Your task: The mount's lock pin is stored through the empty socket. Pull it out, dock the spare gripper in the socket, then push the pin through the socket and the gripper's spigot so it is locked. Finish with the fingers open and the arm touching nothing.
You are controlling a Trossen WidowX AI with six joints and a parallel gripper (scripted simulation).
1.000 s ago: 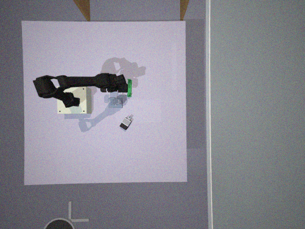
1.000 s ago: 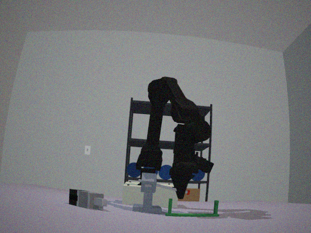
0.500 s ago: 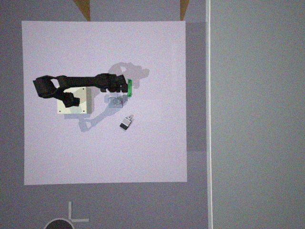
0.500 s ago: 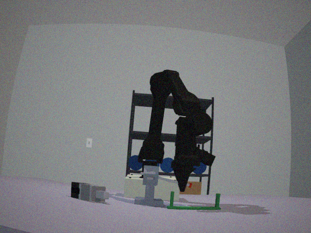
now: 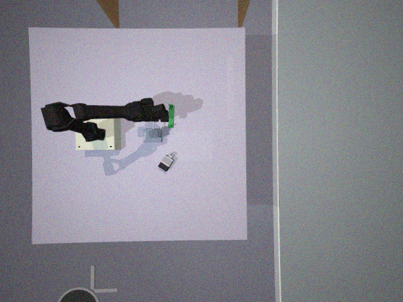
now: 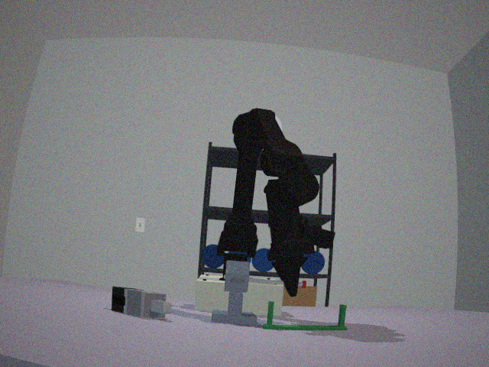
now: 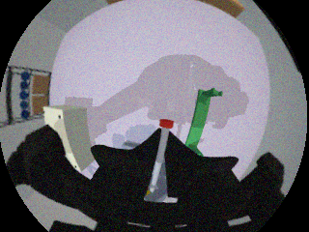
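Note:
The grey mount (image 5: 153, 134) (image 6: 236, 302) (image 7: 160, 188) stands upright, its socket at the top. My gripper (image 6: 292, 294) (image 7: 162, 130) points down on the side of the mount towards the green cradle. Its fingers are shut on the lock pin (image 7: 162, 147) near its red head, which shows just beyond the fingertips in the wrist view. The shaft runs back towards the mount; I cannot tell how much of it sits in the socket. The spare gripper (image 5: 167, 160) (image 6: 136, 303), grey with a black end, lies on its side on the table, apart from the mount.
A green cradle (image 5: 170, 116) (image 6: 306, 327) (image 7: 199, 121) with two uprights stands close to my gripper. The cream base box (image 5: 111, 139) (image 6: 208, 293) (image 7: 76, 135) carries the arm behind the mount. A shelf rack with blue discs is in the background.

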